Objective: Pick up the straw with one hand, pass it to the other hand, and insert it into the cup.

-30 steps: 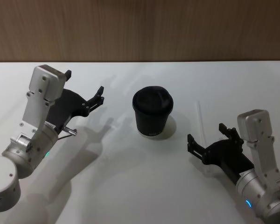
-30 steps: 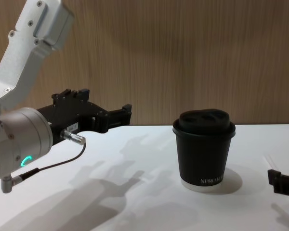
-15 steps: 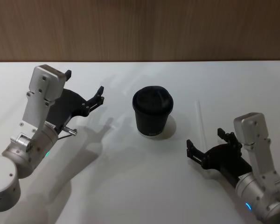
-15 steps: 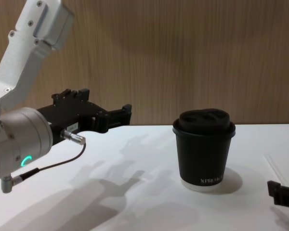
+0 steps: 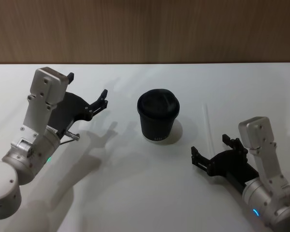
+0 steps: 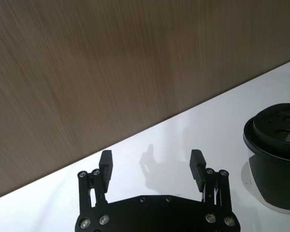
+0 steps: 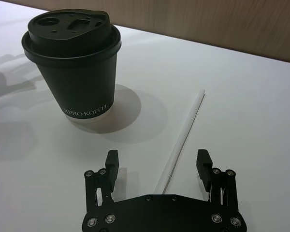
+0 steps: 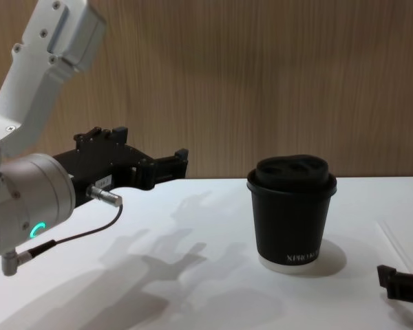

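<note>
Bright, even light from overhead. Soft, layered shadows fall on the table (image 5: 145, 198) just beneath the left gripper (image 5: 87, 84).

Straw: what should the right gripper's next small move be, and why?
Probably lower the right gripper straight down and close on the straw. Its jaws stand open, one on each side of the straw's near end, which lies flat on the table beside the cup, not yet gripped. The left gripper waits open at the left.
</note>
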